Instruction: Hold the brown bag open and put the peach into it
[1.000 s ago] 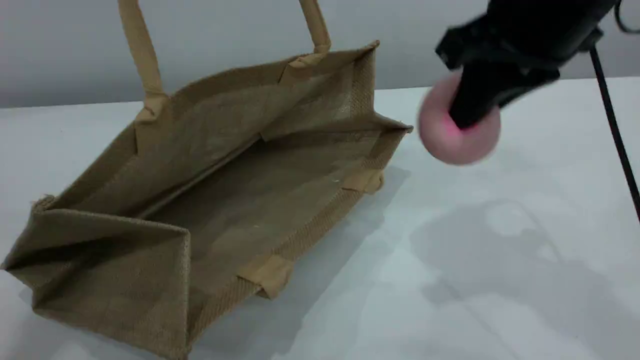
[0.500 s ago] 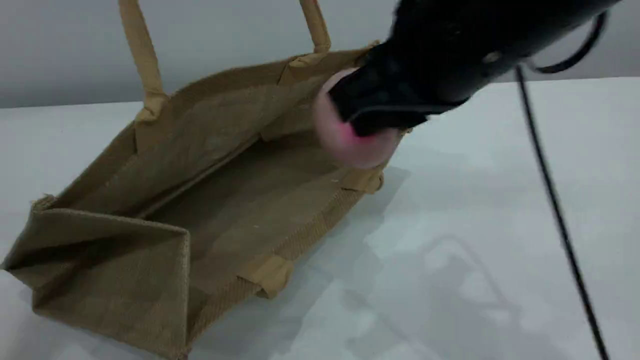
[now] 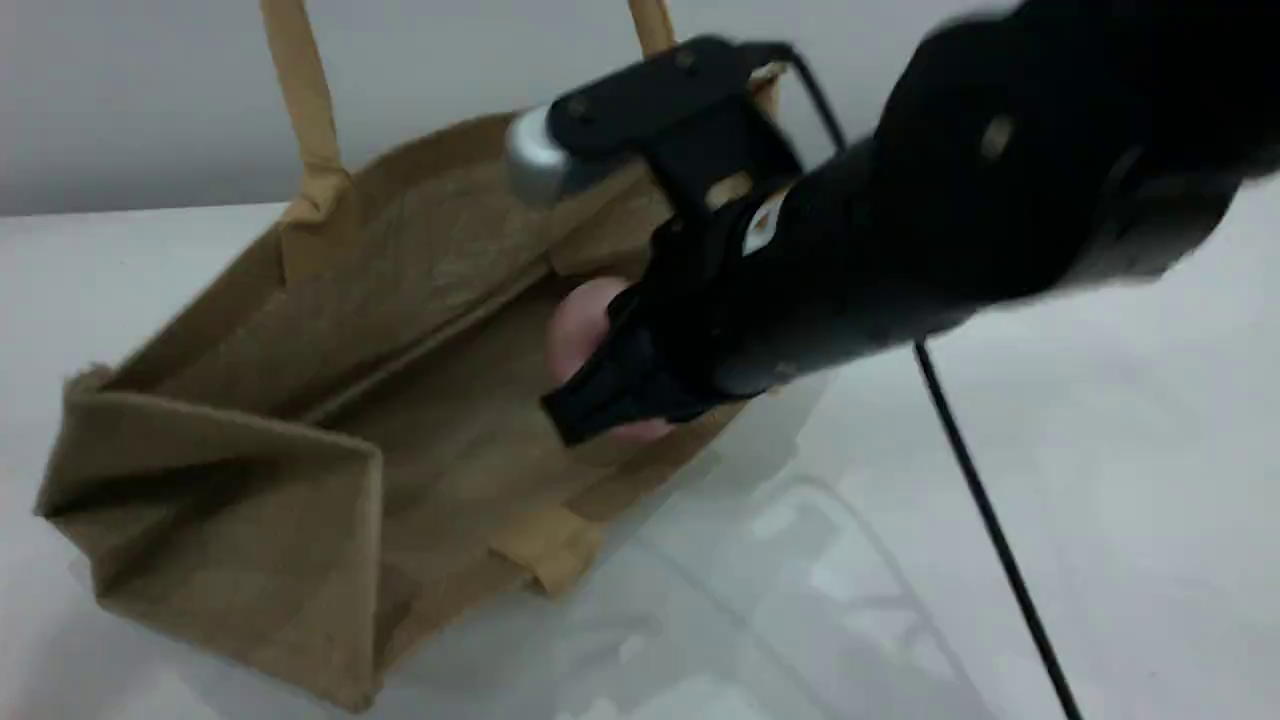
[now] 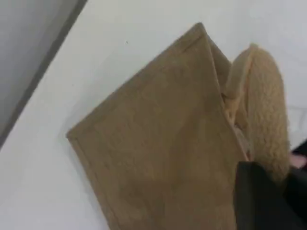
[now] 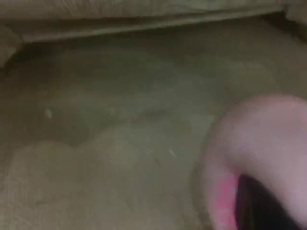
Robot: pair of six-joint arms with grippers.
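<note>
Gripping peach (image 3: 580, 322) inside brown bag (image 3: 300, 480), right pincer (image 3: 610, 385); label unreadable.

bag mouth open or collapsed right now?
Open. The brown bag has its walls spread, exposing the floor; the right gripper, shut on the peach, reaches inside the mouth.

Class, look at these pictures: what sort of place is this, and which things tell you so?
Probably a robot test bench or lab, not a home: a bare white table before a plain grey wall, a black robot arm, and only a jute bag and peach as props.
</note>
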